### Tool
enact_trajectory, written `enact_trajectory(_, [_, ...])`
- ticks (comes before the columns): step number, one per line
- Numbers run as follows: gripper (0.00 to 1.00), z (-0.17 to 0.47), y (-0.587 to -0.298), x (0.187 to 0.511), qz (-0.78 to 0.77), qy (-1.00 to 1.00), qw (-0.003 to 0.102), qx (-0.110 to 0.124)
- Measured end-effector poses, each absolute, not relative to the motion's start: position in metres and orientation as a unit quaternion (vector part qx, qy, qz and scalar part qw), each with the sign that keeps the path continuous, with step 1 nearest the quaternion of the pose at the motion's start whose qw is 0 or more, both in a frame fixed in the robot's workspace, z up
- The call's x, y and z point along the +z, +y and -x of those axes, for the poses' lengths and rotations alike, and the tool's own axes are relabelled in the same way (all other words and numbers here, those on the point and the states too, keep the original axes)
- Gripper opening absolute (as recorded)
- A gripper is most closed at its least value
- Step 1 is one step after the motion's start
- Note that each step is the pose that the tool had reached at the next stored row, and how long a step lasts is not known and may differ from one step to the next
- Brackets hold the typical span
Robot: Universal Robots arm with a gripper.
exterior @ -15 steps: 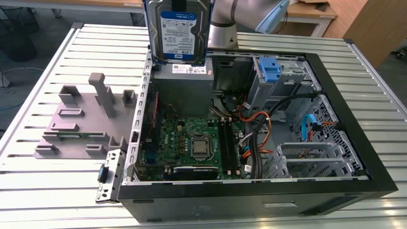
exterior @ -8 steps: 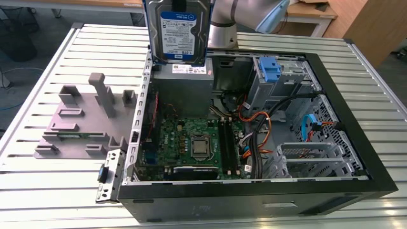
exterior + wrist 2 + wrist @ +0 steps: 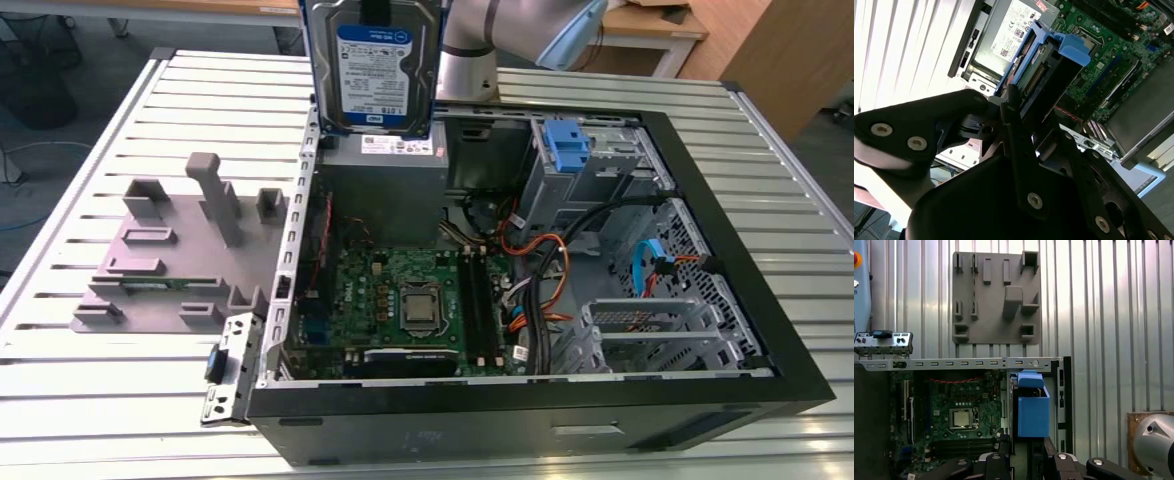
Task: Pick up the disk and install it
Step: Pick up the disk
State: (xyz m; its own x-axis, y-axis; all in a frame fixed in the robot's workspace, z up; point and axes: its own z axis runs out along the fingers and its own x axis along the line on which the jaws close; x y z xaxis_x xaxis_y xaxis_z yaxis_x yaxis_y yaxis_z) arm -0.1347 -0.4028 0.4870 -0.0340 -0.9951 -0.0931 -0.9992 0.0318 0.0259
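Note:
The disk (image 3: 380, 65) hangs upright in the air over the back of the open computer case (image 3: 751, 262), its white-and-blue label facing the exterior view. A blue caddy frames it. It sits just above the grey power-supply box (image 3: 387, 165). In the second wrist view my gripper (image 3: 1021, 117) is shut on the disk (image 3: 1046, 75), black fingers on either side of the caddy. In the first wrist view the caddy's blue end (image 3: 1033, 407) sticks out from between the fingers (image 3: 1001, 462), above the case's edge.
Inside the case lie the green motherboard (image 3: 400, 290), cable bundles (image 3: 541, 270), a blue bracket (image 3: 567, 145) in the upper bay and a metal drive cage (image 3: 654, 335). A grey fixture plate (image 3: 174, 250) stands on the slatted table at the exterior view's left.

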Motion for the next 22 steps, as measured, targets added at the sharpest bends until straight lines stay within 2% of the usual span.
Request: enact_trajectory(22, [0.35, 0.1338, -0.405, 0.4866, 0.694, 0.718, 0.028, 0.045])
